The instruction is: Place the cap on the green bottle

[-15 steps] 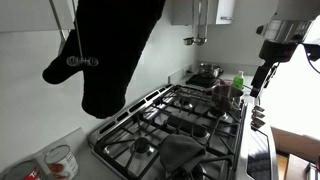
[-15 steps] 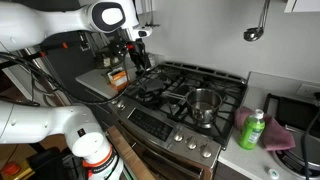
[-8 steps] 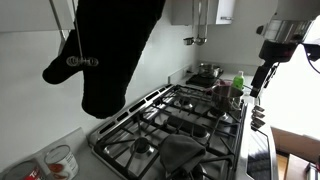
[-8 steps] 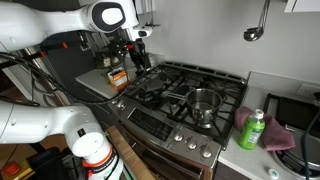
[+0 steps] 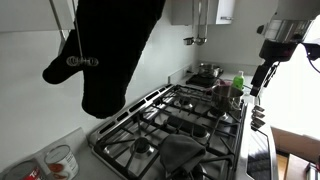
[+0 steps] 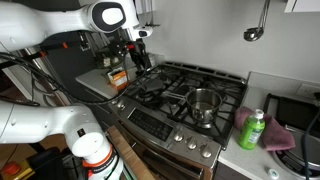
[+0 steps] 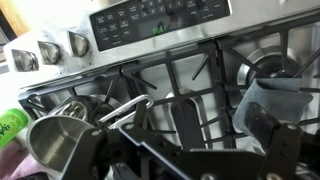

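The green bottle [image 6: 252,130] stands by a pink cloth on the counter at one end of the stove. It also shows in an exterior view [image 5: 238,82] and at the left edge of the wrist view [image 7: 8,124]. My gripper [image 6: 136,62] hangs over the opposite end of the stove, far from the bottle, and also shows in an exterior view [image 5: 259,86]. In the wrist view its two black fingers [image 7: 225,125] are apart, with only grate between them. I can make out the cap in an exterior view.
A shiny steel pot [image 6: 203,103] sits on a burner between gripper and bottle [image 7: 58,145]. A black oven mitt [image 5: 110,50] hangs close to one camera. A grey cloth [image 5: 182,152] lies on the stove grates. A jar [image 6: 117,76] stands on the counter near the gripper.
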Controlling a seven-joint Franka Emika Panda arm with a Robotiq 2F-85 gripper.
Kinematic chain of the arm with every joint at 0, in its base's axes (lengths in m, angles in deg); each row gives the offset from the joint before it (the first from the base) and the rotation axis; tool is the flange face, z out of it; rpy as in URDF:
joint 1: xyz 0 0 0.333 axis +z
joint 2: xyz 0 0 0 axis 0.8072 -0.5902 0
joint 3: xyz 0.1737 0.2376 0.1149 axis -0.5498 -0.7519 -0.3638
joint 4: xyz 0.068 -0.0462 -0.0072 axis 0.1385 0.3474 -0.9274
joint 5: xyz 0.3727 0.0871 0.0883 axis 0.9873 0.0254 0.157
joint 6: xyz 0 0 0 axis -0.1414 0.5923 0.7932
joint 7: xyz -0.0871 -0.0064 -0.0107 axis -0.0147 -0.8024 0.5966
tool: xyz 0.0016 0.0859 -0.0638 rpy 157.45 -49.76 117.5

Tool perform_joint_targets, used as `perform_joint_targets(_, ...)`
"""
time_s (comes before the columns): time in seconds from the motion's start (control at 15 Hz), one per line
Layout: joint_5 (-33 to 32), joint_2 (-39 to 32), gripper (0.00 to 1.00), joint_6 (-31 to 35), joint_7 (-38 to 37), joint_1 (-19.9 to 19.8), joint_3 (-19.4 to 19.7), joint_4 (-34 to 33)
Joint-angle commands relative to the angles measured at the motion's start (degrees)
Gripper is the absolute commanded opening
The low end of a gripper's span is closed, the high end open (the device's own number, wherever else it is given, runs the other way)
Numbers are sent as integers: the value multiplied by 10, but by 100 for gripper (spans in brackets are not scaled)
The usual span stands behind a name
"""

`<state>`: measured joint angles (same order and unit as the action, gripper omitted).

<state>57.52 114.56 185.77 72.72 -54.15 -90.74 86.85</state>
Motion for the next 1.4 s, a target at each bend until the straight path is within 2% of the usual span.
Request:
perform_joint_targets(0.0,-26,-4,100,5,-5,-36,39,-11)
perform_joint_targets(0.27,-59,-20,100,42,-8,-107,114,-32)
perform_joint_targets(0.47,-87,-56,100,128,-7,-161,172,-42)
perform_joint_targets(0.53,-70,-23,100,92,0,-139,147,-31)
perform_joint_targets(0.73,-75,-47,100,123,5,-165,176,-36)
perform_joint_targets(1.27,-75,-54,100,124,3,-163,170,-39)
perform_joint_targets(1.33,-70,-87,100,127,-11,-170,180,-56)
